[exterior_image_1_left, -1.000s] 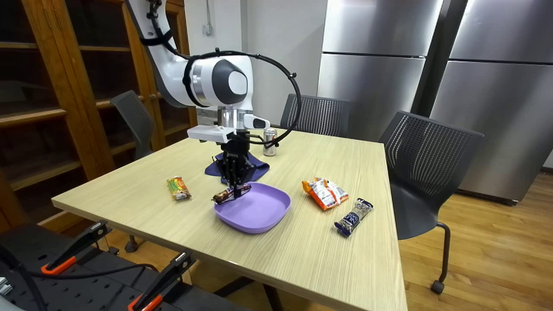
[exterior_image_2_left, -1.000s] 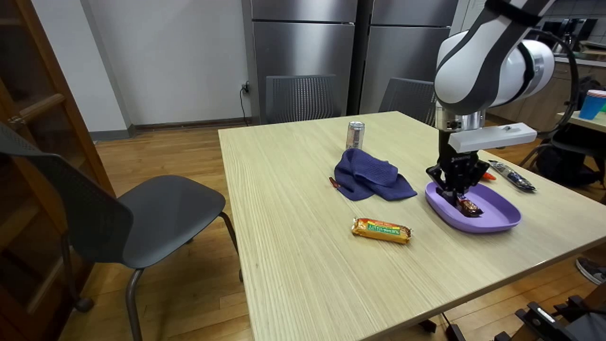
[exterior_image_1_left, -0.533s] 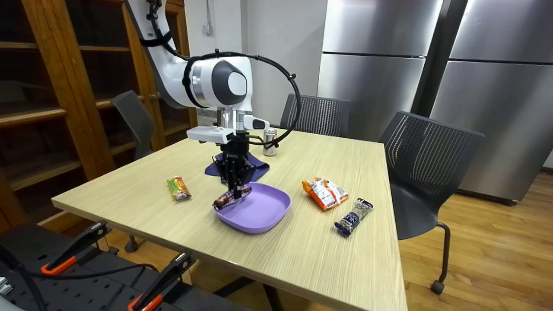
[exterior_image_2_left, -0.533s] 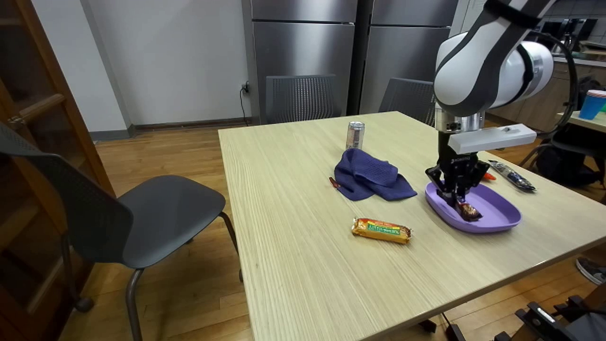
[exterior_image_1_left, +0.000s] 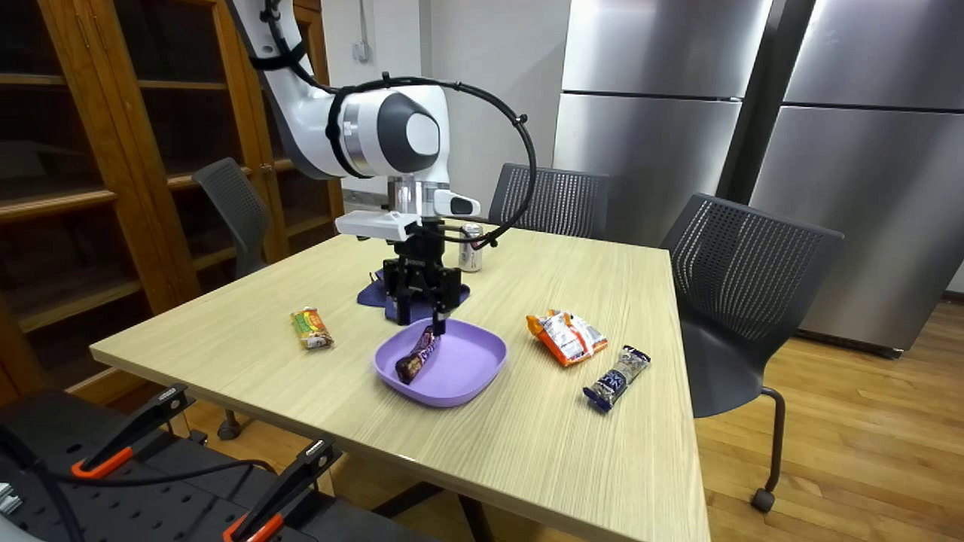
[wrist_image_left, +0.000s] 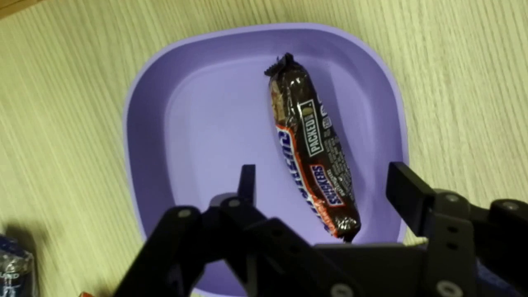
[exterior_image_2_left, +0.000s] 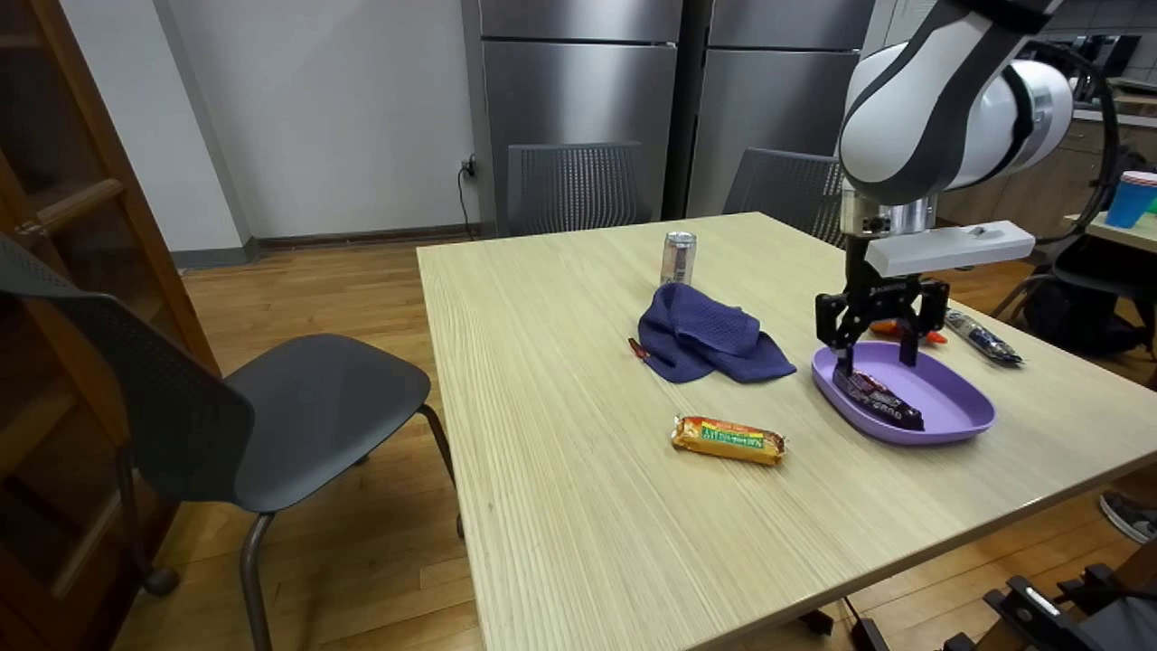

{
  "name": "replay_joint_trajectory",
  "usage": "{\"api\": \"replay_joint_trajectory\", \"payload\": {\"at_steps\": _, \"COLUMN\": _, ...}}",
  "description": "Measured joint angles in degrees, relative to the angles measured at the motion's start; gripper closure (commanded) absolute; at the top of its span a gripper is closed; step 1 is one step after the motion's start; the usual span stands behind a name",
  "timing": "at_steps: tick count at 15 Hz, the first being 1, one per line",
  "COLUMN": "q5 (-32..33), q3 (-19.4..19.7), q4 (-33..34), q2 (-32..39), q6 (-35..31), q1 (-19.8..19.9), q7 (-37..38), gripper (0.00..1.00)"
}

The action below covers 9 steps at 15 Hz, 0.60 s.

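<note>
While the gripper hangs over the purple plate, its fingers spread and gripping nothing, the Snickers bar lies inside, off-centre toward the rim facing the yellow-wrapped bar; the setting-down looks finished, and a straight lift seems called for next.

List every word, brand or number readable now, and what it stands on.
"SNICKERS": chocolate bar
"PACKED": chocolate bar
"LAND", cut off by the wrist view's edge: dark blue wrapper
Too small or blurred: the chocolate bar's fine print; lettering on the orange bar, can, orange-white packet and claw.
</note>
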State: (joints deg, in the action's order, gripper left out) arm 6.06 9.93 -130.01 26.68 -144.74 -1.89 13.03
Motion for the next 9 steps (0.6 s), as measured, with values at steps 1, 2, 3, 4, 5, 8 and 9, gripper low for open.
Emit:
{"api": "replay_joint_trajectory", "payload": {"at_steps": 1, "q5": -0.13, "q3": 0.13, "q4": 0.05, "q2": -0.56, "q6": 0.0, "q1": 0.65, "q7": 0.0, "gripper": 0.0}}
{"api": "replay_joint_trajectory", "payload": {"at_steps": 2, "q5": -0.24, "q3": 0.36, "q4": 0.12, "q2": -1.12, "q6": 0.0, "q1": 1.35, "q7": 0.0, "gripper": 0.0}}
{"api": "replay_joint_trajectory", "payload": {"at_steps": 3, "q5": -0.45, "q3": 0.55, "q4": 0.26, "q2": -1.6, "q6": 0.0, "q1": 2.17, "q7": 0.0, "gripper": 0.0}}
{"api": "replay_joint_trajectory", "payload": {"at_steps": 4, "q5": -0.76, "q3": 0.69, "q4": 0.46, "q2": -1.99, "q6": 0.0, "q1": 3.12, "q7": -0.01, "gripper": 0.0}}
{"api": "replay_joint_trajectory", "payload": {"at_steps": 5, "q5": -1.14, "q3": 0.81, "q4": 0.71, "q2": -2.31, "q6": 0.0, "q1": 4.04, "q7": -0.03, "gripper": 0.0}}
{"api": "replay_joint_trajectory", "payload": {"at_steps": 8, "q5": -2.48, "q3": 1.45, "q4": 1.95, "q2": -2.59, "q6": 0.04, "q1": 6.46, "q7": -0.07, "gripper": 0.0}}
{"api": "replay_joint_trajectory", "payload": {"at_steps": 9, "q5": -2.95, "q3": 1.63, "q4": 2.43, "q2": -2.56, "q6": 0.06, "q1": 7.18, "q7": -0.07, "gripper": 0.0}}
